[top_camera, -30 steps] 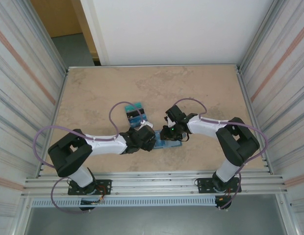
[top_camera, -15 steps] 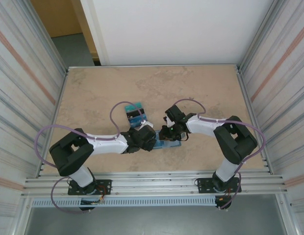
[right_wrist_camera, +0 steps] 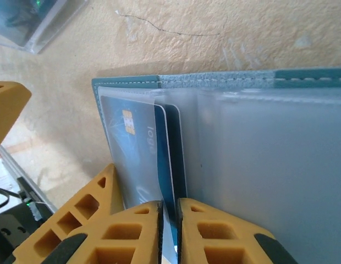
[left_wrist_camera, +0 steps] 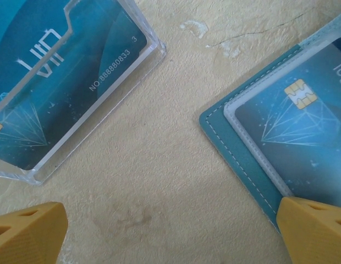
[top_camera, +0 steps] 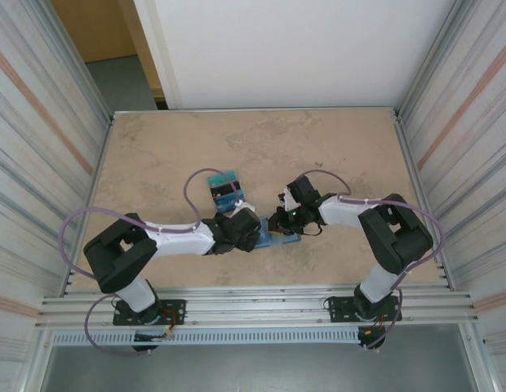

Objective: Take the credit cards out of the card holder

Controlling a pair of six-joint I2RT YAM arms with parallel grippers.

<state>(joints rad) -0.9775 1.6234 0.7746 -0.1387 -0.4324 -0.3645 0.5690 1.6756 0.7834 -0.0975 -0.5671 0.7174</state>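
R gripper [right_wrist_camera: 169, 208] is closing around a credit card [right_wrist_camera: 171, 165] in the card holder [right_wrist_camera: 214, 81]; L gripper [left_wrist_camera: 170, 234] wide open. Next: pull card out.

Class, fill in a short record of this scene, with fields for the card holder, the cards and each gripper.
Card holder: open on the table, cards in its clear slots
Clear case: holds a teal card, lies apart from the holder
Left gripper: jaws wide open, holding nothing
Right gripper: jaws part open around the edge of a blue card in the holder
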